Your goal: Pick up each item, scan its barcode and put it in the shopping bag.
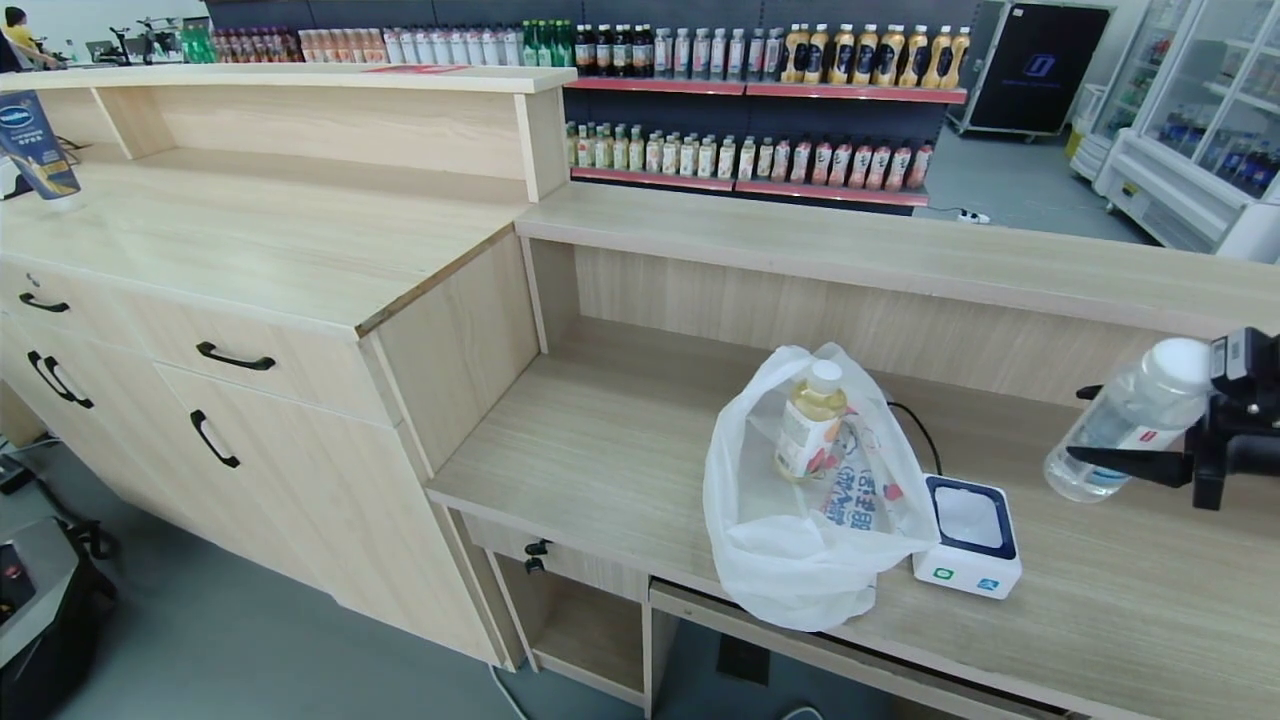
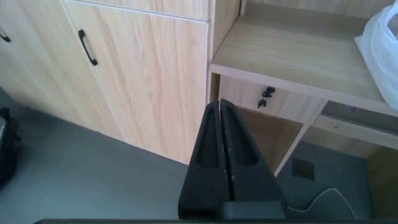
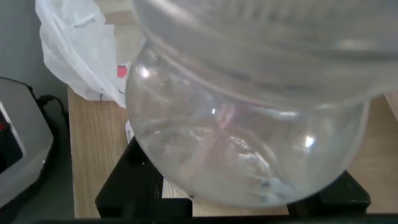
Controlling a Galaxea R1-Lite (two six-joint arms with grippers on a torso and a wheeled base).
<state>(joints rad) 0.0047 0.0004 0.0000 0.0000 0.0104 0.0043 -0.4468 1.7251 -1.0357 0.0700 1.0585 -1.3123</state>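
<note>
Right gripper [image 1: 1086, 424] clamped on tilted water bottle [image 1: 1135, 418]; scanner [image 1: 968, 537] and shopping bag [image 1: 800, 545] lie past its fingertips. Left gripper [image 2: 219, 107] fingers pressed together.

A shop is shown: a wooden checkout counter [image 1: 620, 450], shelves [image 1: 760, 90] stocked with bottled drinks, and glass-door fridges [image 1: 1190, 120].

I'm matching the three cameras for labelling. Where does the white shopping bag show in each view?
Head view: shopping bag, right of centre, standing on the counter beside the scanner.
Left wrist view: cut by the frame edge, on the counter beyond the left gripper.
Right wrist view: on the counter's edge, beyond the clear bottle.
Shared landmark: the light wooden counter under the bag.
</note>
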